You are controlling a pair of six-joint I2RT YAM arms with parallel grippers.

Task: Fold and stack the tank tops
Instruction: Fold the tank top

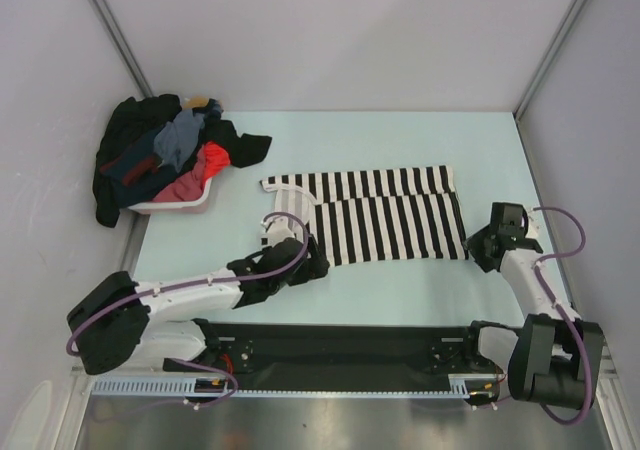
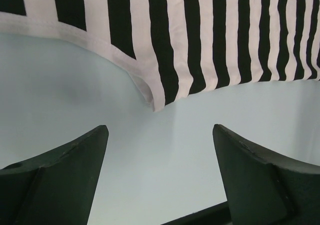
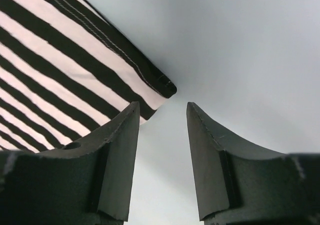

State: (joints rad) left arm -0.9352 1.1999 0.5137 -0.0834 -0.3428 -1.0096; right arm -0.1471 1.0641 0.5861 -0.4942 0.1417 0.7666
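Striped tank top (image 1: 390, 225) lies flat mid-table, apparently mid-fold. Left gripper (image 1: 316, 263) gapes wide and empty, and right gripper (image 1: 478, 242) stands half-parted and empty. Both flank its near corners, which the next fold likely needs pinched.

The pale blue table (image 1: 400, 290) carries a striped top (image 1: 400, 225), lying flat between the two sets of jaws. One corner lies just ahead of the left gripper (image 2: 160, 127), another just ahead and left of the right gripper (image 3: 162, 105). A pink basket (image 1: 195, 204) sits well beyond the left jaws.
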